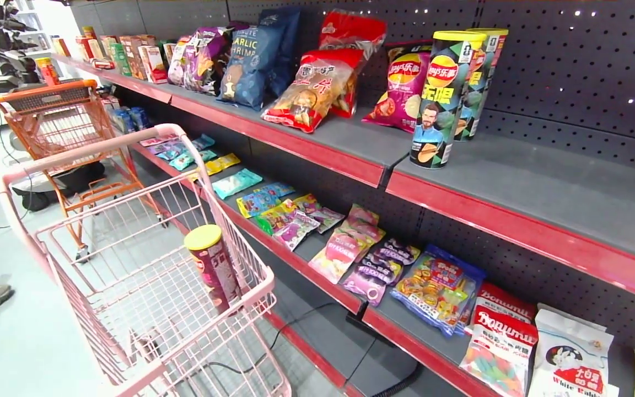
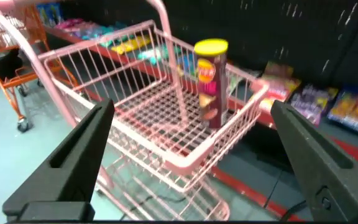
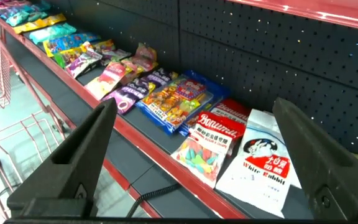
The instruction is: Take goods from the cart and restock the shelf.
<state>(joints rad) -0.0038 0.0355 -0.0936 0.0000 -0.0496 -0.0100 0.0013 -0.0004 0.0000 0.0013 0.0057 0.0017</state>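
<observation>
Left hand (image 2: 191, 107) is wide open, empty, and hangs above and short of the pink cart (image 1: 91, 150). Right hand (image 3: 194, 106) is also open and empty, over the lower shelf's candy bags (image 3: 178, 98).

Target is the chip can (image 1: 215, 270): a tall tube with a yellow lid and dark red body. It stands in the basket corner nearest the shelf, leaning slightly on the wire wall.

Likely step is picking it with the left hand:
- Line the fingers up with the can's tilt.
- Grip mid-body below the lid, since the smooth tube may slip.
- Lift straight up clear of the rim before swinging.
- Bare spot on the upper shelf (image 1: 543, 182), just beside the two green cans (image 1: 441, 99), looks like the drop point.
</observation>
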